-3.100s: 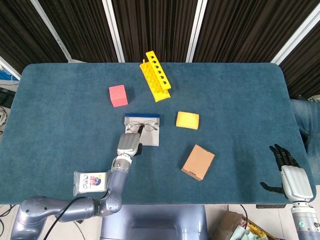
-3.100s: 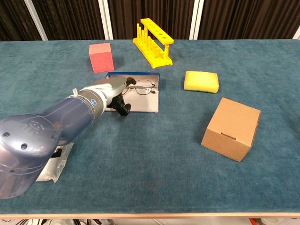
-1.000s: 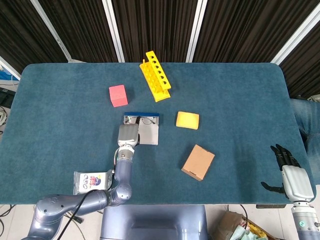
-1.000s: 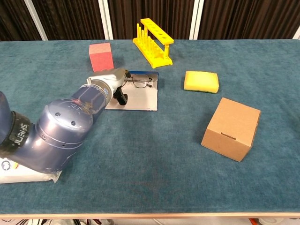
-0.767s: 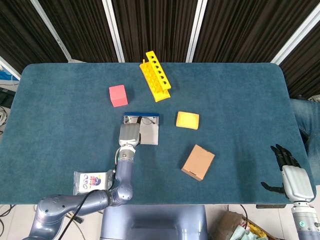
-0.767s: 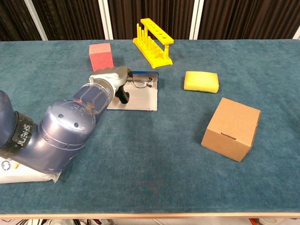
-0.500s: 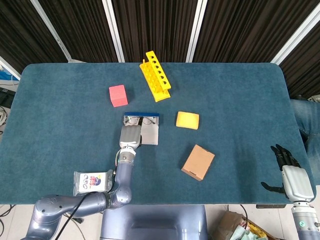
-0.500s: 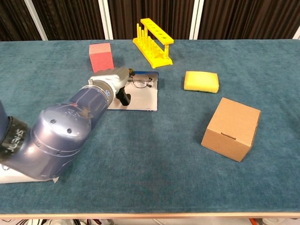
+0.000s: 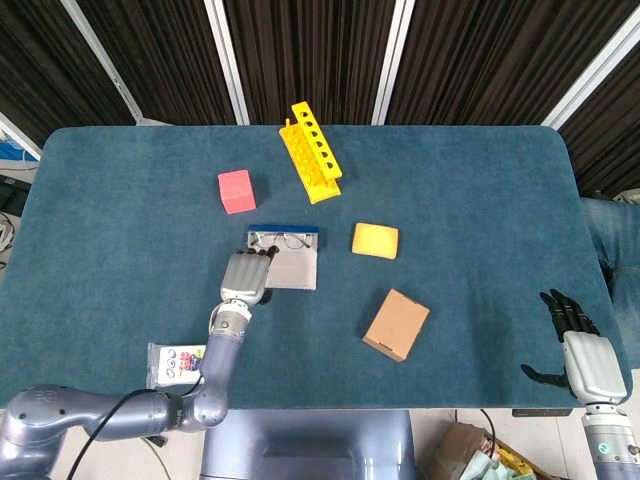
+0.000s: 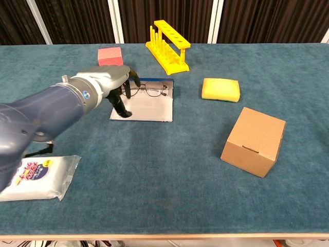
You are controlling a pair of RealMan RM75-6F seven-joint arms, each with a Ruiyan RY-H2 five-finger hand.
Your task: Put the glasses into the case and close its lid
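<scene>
Wire-rimmed glasses [image 10: 147, 90] lie in the open case [image 10: 149, 108]; my left hand [image 10: 110, 82] hovers beside, empty, fingers apart; right hand [image 9: 585, 360] idle, released.

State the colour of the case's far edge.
Dark blue on the case; clearest in the head view.

A teal felt table [image 9: 480, 180] stands before black ribbed wall panels [image 9: 310, 50].

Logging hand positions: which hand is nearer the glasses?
Left. The left hand is right beside the glasses at the case's edge; the right hand is far off, over the table's corner.
</scene>
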